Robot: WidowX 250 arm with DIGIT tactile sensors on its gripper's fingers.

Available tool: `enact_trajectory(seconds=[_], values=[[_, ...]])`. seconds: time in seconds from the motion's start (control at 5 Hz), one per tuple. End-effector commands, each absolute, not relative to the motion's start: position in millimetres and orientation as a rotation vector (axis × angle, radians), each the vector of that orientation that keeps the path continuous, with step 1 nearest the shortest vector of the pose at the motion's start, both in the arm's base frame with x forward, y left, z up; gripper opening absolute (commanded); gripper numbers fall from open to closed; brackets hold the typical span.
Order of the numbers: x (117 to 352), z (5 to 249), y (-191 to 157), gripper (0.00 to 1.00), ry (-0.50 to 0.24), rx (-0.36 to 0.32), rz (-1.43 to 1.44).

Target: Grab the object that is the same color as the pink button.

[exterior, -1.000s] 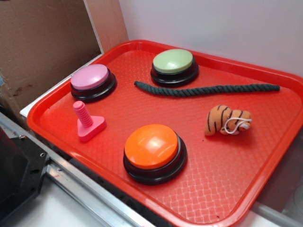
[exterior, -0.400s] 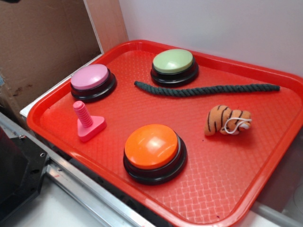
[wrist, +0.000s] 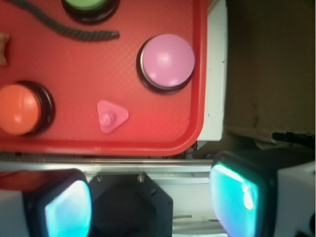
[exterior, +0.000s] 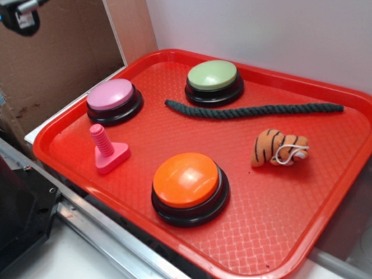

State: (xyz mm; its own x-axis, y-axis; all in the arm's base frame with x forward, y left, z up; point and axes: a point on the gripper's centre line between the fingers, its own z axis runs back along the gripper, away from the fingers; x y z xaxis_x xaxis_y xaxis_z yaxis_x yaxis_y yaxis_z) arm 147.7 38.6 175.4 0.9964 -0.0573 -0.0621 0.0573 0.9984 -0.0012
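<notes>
You are working over a red tray (exterior: 279, 232) with a textured floor and a raised, rounded rim; it sits against a white wall behind it, with brown cardboard to its left and a metal rail along its near edge. No brand, label or writing can be read anywhere. On the tray, the orange button (exterior: 189, 185) stands near the front rim, the light green button (exterior: 214, 78) near the back rim, and the pink button (exterior: 111, 97) close to the left rim. A dark green rope (exterior: 250, 109) lies across the tray just in front of the light green button, and a small striped plush toy (exterior: 278, 148) rests toward the right side. The pink bolt (exterior: 106, 150) stands upright on its triangular base near the front left corner of the tray, just in front of the pink button and apart from it, with bare floor all round. Your gripper (wrist: 148, 205) hangs beyond the tray's front edge, jaws spread wide, holding nothing
</notes>
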Motion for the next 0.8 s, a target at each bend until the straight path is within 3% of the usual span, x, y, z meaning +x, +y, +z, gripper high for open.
enact_trajectory(seconds=[0.0, 0.4, 0.6], values=[[159.4, 145.1, 40.6, 1.00, 0.064, 0.015, -0.099], [153.9, 142.9, 31.2, 1.00, 0.071, -0.006, -0.121], [152.4, 142.4, 35.7, 1.00, 0.087, 0.015, -0.099]])
